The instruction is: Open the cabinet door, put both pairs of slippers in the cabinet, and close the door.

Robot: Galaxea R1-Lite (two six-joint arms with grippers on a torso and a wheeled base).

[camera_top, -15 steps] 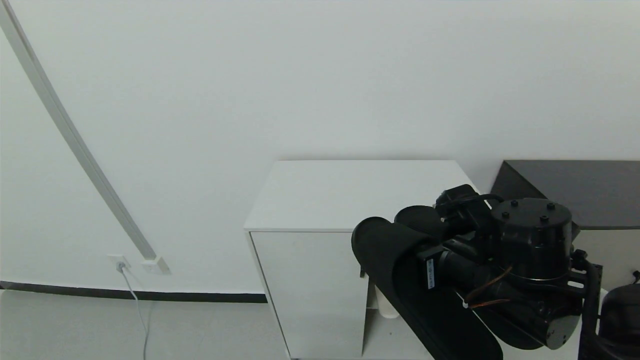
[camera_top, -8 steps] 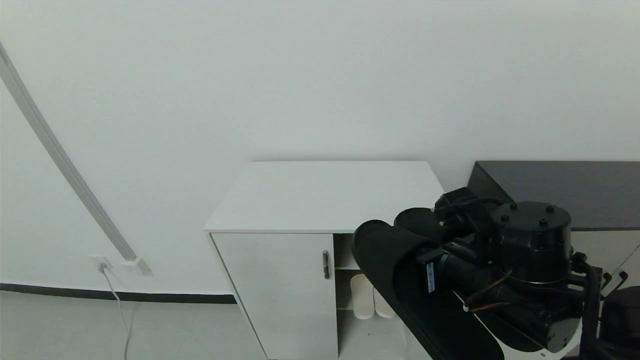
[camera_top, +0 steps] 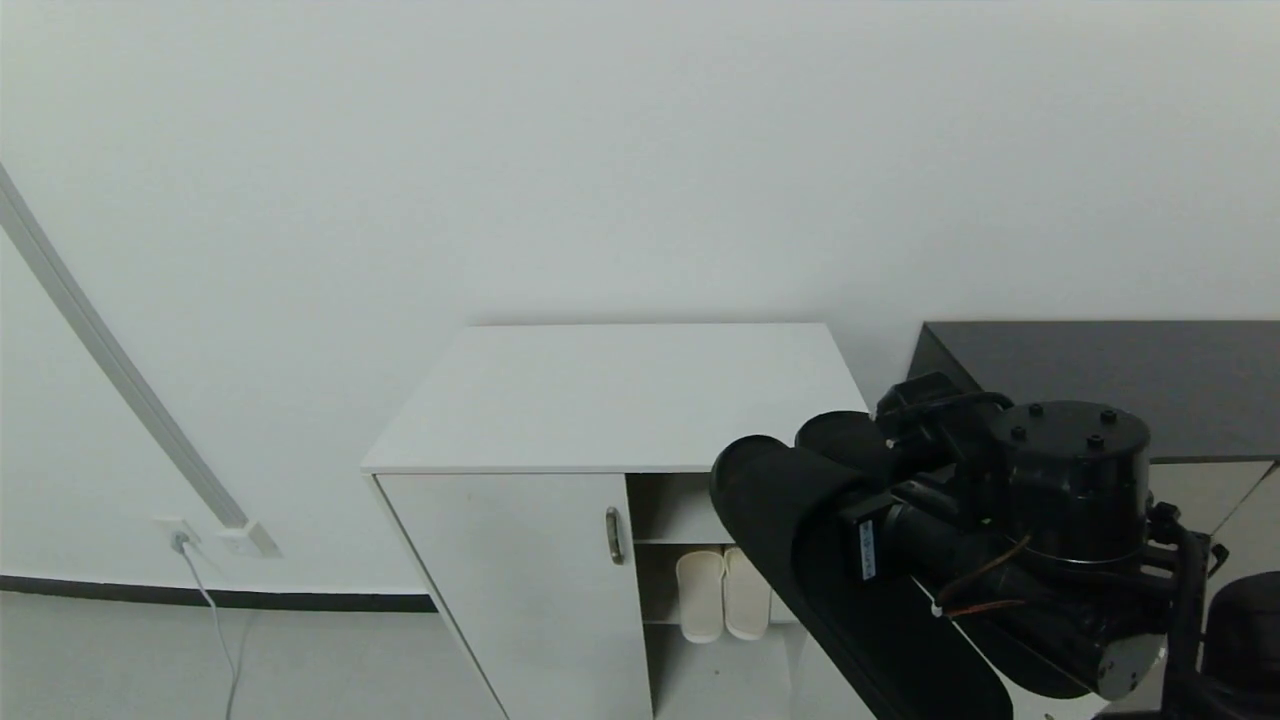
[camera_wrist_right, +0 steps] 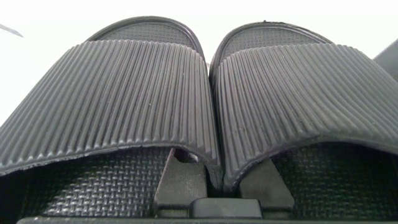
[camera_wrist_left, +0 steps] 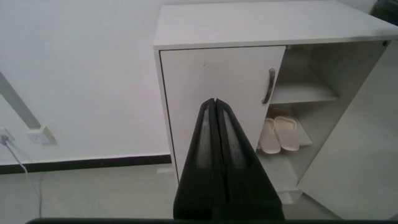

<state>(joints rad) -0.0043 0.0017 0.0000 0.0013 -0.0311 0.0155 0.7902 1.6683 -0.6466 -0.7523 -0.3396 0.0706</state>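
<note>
A white cabinet (camera_top: 600, 400) stands against the wall. Its left door (camera_top: 510, 580) with a metal handle (camera_top: 614, 535) is closed, and the right half stands open. A white pair of slippers (camera_top: 722, 592) lies on the middle shelf inside. My right gripper (camera_wrist_right: 216, 182) is shut on the inner edges of a black pair of slippers (camera_top: 800, 540), held side by side in front of the open half. In the left wrist view, my left gripper (camera_wrist_left: 214, 102) is shut on nothing, facing the cabinet's closed door (camera_wrist_left: 217, 74) from a distance, with the white slippers (camera_wrist_left: 278, 134) beyond.
The cabinet's open right door (camera_wrist_left: 354, 143) swings out toward me. A dark grey unit (camera_top: 1100, 380) adjoins the cabinet on the right. A wall socket with a cable (camera_top: 180, 540) and a slanted duct (camera_top: 100, 350) are at the left, above bare floor (camera_top: 200, 660).
The whole head picture has shifted left, so the camera moved; the open compartment and the white slippers have come into sight. The black slippers stay in my right gripper.
</note>
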